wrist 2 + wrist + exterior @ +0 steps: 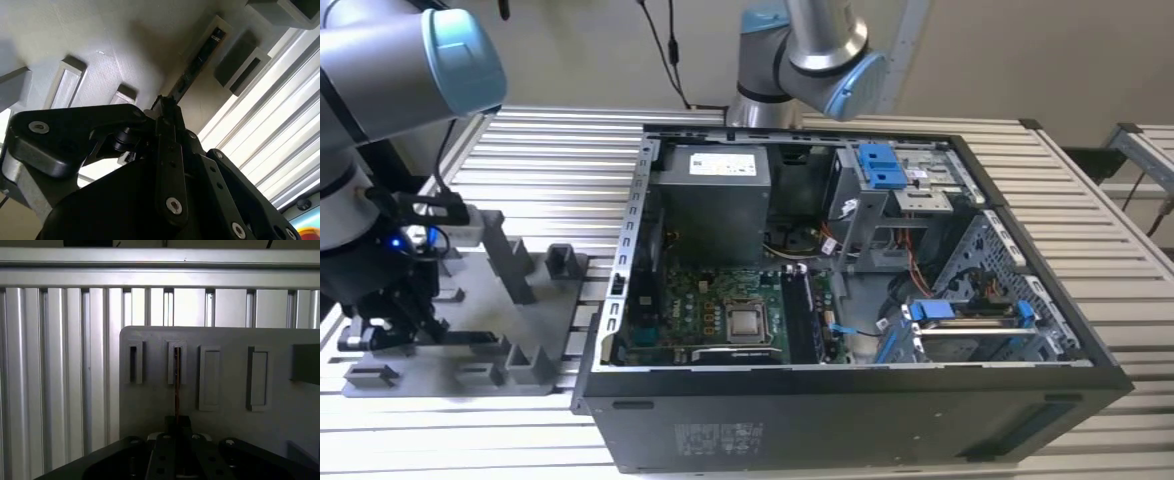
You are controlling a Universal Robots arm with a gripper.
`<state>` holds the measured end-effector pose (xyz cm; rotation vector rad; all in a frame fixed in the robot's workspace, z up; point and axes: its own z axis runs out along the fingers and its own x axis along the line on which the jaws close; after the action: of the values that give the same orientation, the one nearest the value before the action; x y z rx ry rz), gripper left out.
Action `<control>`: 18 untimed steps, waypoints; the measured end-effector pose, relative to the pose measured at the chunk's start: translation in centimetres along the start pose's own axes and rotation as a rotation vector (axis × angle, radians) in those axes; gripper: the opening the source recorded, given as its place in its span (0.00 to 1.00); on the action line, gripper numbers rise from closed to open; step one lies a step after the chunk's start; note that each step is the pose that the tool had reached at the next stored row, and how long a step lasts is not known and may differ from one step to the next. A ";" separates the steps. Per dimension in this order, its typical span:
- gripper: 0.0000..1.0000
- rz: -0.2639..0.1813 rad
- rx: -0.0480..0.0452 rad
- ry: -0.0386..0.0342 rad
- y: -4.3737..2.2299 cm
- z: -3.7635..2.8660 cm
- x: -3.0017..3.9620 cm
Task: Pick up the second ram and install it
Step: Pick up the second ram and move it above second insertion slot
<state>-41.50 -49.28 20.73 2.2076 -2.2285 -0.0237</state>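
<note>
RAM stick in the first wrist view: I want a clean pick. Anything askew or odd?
Nothing stands out. The second ram stands straight in its slot of the grey tray, in line with the hand at its end.

Edge-on second ram (pixel 177 377) in slotted tray (pixel 150 407)

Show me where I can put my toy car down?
Bare table slats lie behind the grey tray, beside the computer case, and past the case on the exterior view's right. Crowded: the tray's blocks and the case's inside.
</note>
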 end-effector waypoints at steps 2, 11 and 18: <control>0.14 0.000 0.0004 -0.0003 0.00 -0.04 0.00; 0.14 0.000 0.0002 -0.0001 0.01 -0.52 -0.01; 0.14 0.001 0.0003 -0.0002 0.01 -1.18 -0.01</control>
<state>-41.49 -49.27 21.92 2.2069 -2.2296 -0.0236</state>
